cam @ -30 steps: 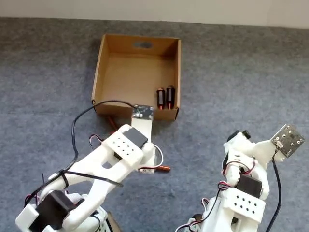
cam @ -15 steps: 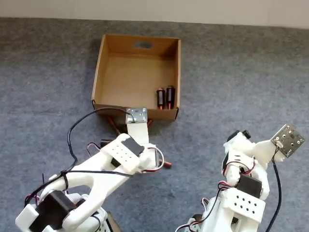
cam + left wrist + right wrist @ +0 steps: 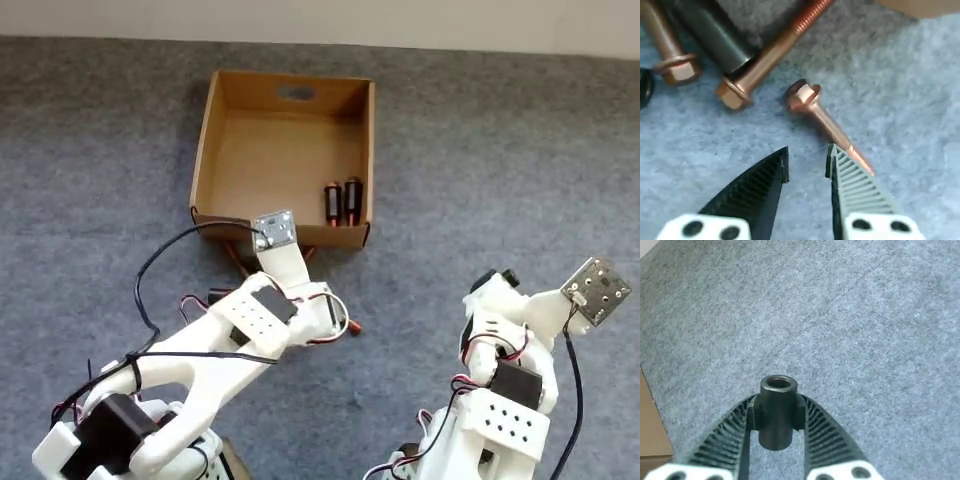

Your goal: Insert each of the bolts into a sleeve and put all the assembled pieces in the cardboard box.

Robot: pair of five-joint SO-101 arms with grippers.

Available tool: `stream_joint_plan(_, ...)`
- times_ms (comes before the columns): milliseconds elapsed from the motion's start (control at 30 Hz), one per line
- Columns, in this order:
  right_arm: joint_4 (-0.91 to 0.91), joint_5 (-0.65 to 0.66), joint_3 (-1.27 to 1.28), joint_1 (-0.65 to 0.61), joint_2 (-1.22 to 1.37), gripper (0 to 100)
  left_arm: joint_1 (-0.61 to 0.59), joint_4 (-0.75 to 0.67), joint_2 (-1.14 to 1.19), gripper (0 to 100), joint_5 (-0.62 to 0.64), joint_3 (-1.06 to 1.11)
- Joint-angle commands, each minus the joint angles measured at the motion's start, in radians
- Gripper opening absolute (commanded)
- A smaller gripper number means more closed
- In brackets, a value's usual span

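Grey worktop (image 3: 480, 150), two assembled pieces (image 3: 343, 202) boxed; left end effector (image 3: 807, 162) spread over loose bolts (image 3: 815, 111), right end effector (image 3: 777, 402) pinching sleeve (image 3: 776, 427).

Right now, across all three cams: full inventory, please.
cardboard box: 1, brown, open top, far middle of the carpet
assembled pieces: 2, black sleeves with copper bolts, inside the box at its near right corner
loose bolts: 3, copper, on the carpet just in front of the box
loose sleeves: 2, black, lying among those bolts
held sleeve: 1, black, between the right tool's fingers
carpet: 1, grey, covers the table
left tool: 1, open, over the carpet beside the nearest bolt
right tool: 1, shut on the held sleeve
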Motion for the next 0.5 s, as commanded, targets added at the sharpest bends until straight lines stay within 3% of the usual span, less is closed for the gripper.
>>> stream_joint_plan(0,-0.021,0.0,-0.024,-0.01,-0.015,0.9,-0.022,-0.015,-0.027,15,0.041,-0.067)
stream_joint_plan(300,-0.021,0.0,-0.024,-0.01,-0.015,0.9,-0.024,-0.094,-0.012,16,0.104,-0.074)
stream_joint_plan(467,-0.021,0.0,-0.024,-0.01,-0.015,0.9,-0.025,-0.138,0.134,16,0.103,-0.082)
